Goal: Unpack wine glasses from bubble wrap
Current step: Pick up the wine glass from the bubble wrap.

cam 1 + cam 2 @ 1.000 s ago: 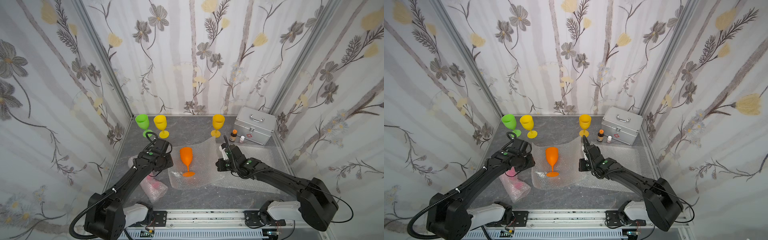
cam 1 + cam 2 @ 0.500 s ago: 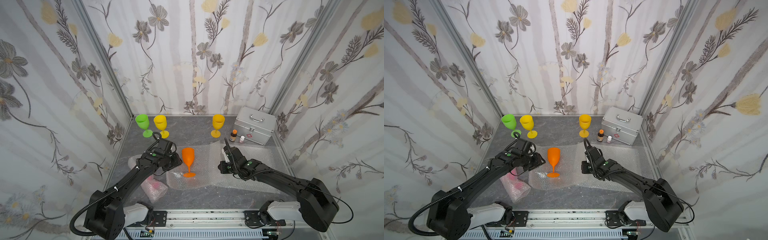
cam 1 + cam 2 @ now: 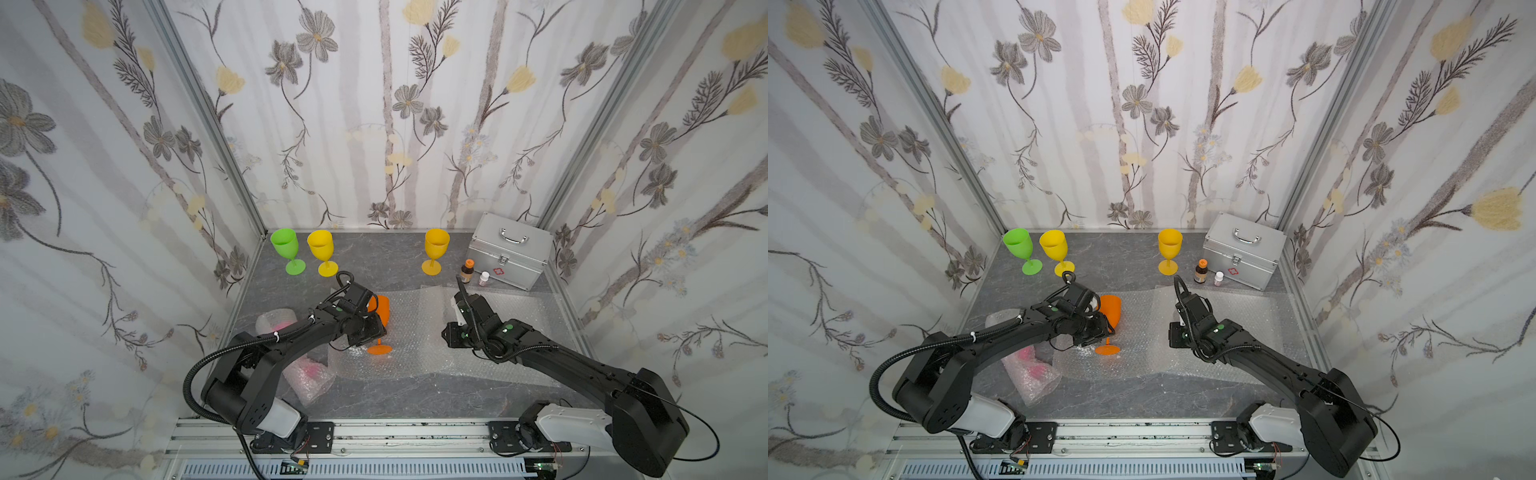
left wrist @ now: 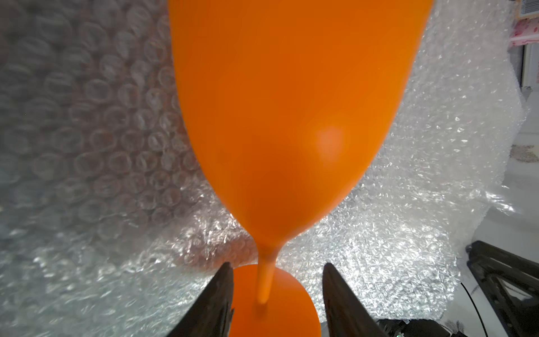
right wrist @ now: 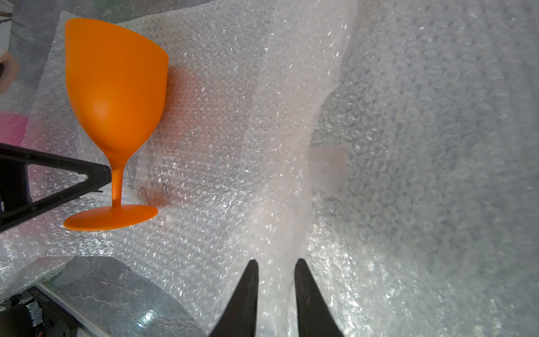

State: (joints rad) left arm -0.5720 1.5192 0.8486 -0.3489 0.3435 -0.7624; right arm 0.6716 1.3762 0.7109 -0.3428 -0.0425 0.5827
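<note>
Nearest, the pink goblet (image 3: pixel 311 368) lies still rolled in its bubble wrap tube (image 3: pixel 307 388), so one seems left to unpack. Beyond it the orange goblet (image 3: pixel 383 313) lies free on its side on the flat bubble wrap sheet (image 3: pixel 436 332). The left gripper (image 4: pixel 277 265) has its fingers apart on either side of the stem, clear of it. The right gripper (image 5: pixel 276 260), fingers slightly apart, hovers over the sheet. At the back, the green goblet (image 3: pixel 286 248), yellow goblet (image 3: pixel 321 248) and amber goblet (image 3: pixel 436 245) stand unpacked.
</note>
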